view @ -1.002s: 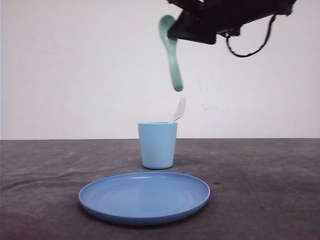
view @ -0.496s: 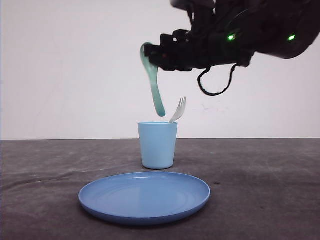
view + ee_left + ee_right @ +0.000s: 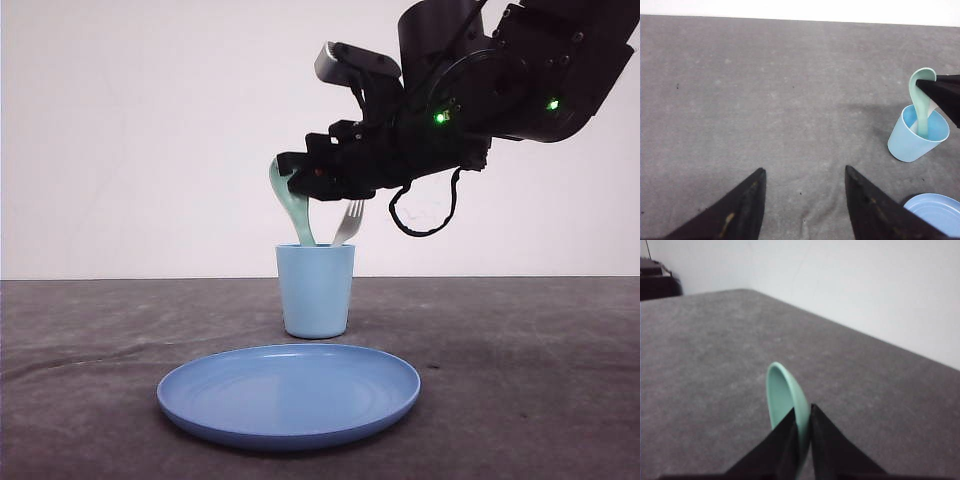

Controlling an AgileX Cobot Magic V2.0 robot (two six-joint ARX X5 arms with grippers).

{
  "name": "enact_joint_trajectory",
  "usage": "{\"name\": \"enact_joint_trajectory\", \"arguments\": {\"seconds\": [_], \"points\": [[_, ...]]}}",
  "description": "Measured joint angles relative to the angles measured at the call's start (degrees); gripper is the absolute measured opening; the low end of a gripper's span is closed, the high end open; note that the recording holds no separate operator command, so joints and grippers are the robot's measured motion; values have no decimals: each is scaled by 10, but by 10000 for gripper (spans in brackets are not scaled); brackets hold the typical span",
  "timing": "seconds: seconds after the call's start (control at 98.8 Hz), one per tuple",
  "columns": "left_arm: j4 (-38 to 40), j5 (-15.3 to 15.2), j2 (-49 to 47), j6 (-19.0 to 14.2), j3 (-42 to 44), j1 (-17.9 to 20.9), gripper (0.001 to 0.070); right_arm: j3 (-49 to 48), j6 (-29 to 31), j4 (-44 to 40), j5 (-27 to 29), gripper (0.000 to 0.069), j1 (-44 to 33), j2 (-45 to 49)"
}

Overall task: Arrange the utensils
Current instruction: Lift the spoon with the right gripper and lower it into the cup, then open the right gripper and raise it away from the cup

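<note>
- Right gripper point(image 3: 293, 182) clamped on the mint-green spoon point(image 3: 292, 212), fingers pressed to either side of the bowl end, handle hanging down below the fingertips into the light blue cup point(image 3: 315, 290).
- Seen from the right wrist: spoon bowl point(image 3: 785, 400) standing up past the closed fingertips point(image 3: 790, 440), pinched at its edge; held that way, apparently, so the handle could lead into the cup.
- From the left wrist view: handle tip already inside the cup's mouth point(image 3: 917, 135), spoon leaning a little rather than plumb.
- White fork point(image 3: 349, 222) already standing in the same cup, tines up, just beside and below the right fingers, leaning on the rim; likely the reason for lowering the spoon on the far side from it.
- Left gripper point(image 3: 805, 200) spread wide, nothing between its fingers, well apart from the cup, hovering over bare table point(image 3: 765, 90).
- Blue plate point(image 3: 288, 392) untouched, in front of the cup.
- Judged near the end: release probably the only step left.
</note>
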Motion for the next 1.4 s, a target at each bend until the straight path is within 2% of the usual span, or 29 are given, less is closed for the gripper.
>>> {"name": "enact_joint_trajectory", "arguments": {"seconds": [0.051,0.182,0.283,0.415,0.577,0.911,1.143,1.396], "points": [[0,0,0,0,0,0,298,0,0,1,0,108,1,0],[0,0,0,0,0,0,298,0,1,1,-3,346,6,0],[0,0,0,0,0,0,298,0,2,2,-7,408,8,0],[0,0,0,0,0,0,298,0,12,-15,-26,422,9,-23],[0,0,0,0,0,0,298,0,28,-68,-52,423,9,-97],[0,0,0,0,0,0,298,0,35,-340,-61,423,-9,-256],[0,0,0,0,0,0,298,-1,38,-508,-48,423,-66,-349],[-1,0,0,0,0,0,298,-64,50,-547,-47,425,-90,-383]]}}
